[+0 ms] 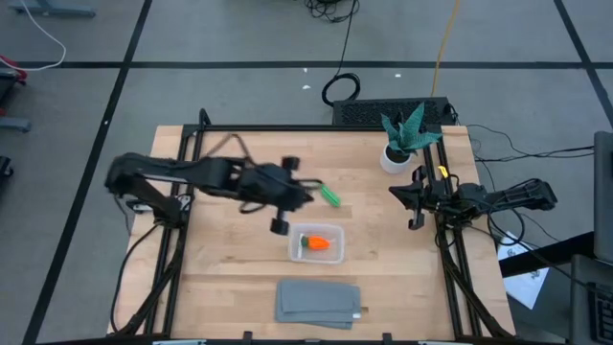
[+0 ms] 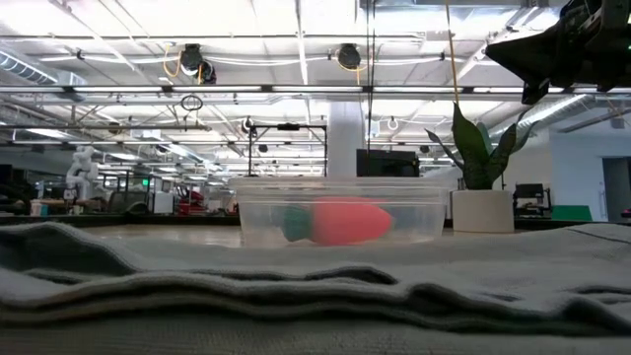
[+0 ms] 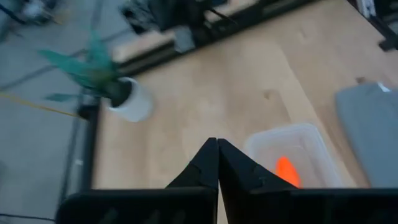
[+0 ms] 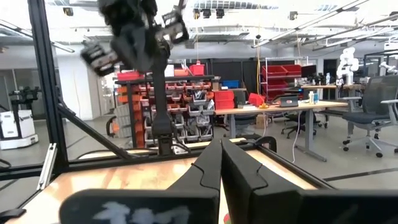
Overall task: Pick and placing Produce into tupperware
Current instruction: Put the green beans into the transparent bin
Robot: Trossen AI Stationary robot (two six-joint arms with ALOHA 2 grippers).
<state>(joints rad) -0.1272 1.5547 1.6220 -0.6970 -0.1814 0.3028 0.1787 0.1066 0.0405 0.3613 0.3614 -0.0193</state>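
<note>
The clear tupperware (image 1: 317, 242) stands on the wooden table with the orange carrot piece (image 1: 316, 243) lying inside it; both also show in the left wrist view, tupperware (image 3: 292, 152) and carrot (image 3: 285, 170). The elongated green piece (image 1: 330, 196) lies on the table just beyond the tupperware. The round red piece shows only a bit, in the right wrist view. My left gripper (image 1: 305, 195) hovers shut beside the green piece, above the table (image 3: 217, 146); its fingers hide that piece in the wrist view. My right gripper (image 1: 414, 203) waits shut at the right edge (image 4: 219, 146).
A grey folded cloth (image 1: 319, 302) lies at the near edge and fills the low view's foreground (image 2: 296, 306). A potted green plant (image 1: 402, 139) stands at the far right corner. Bare wood (image 1: 230, 259) lies left of the tupperware.
</note>
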